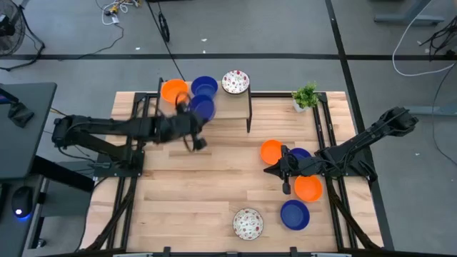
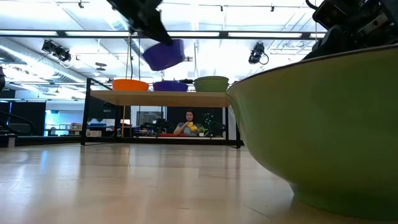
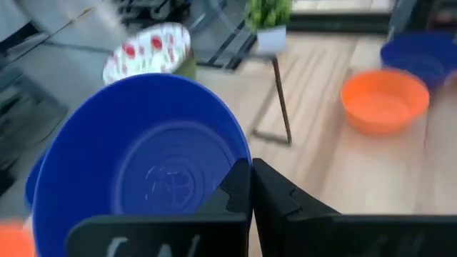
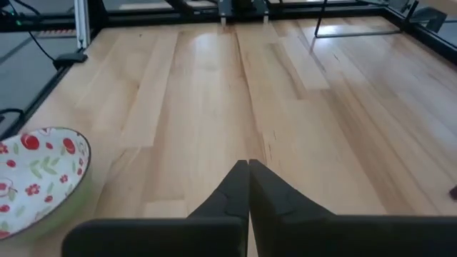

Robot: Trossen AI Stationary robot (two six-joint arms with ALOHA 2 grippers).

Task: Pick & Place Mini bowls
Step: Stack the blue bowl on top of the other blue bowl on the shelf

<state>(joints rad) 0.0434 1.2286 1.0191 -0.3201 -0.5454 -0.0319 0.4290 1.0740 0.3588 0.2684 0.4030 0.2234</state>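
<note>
From above, we see our left gripper [image 1: 194, 123] clamped on a dark blue bowl [image 1: 203, 108], over the front part of the shelf [image 1: 235, 102], where an orange bowl [image 1: 173, 90], a blue one [image 1: 204, 86] and a speckled one [image 1: 235, 82] already sit. Our right gripper [image 1: 280, 168] rests closed and empty among five bowls left on the table [image 1: 214, 185].

At table height, the carried bowl [image 2: 163, 54] hangs tilted above the shelf row.

Our left wrist shows the fingers [image 3: 246, 196] pinching its rim.

Our right wrist shows shut fingers [image 4: 248, 187] and a speckled bowl [image 4: 36, 175] nearby. We judge roughly half remains.
</note>
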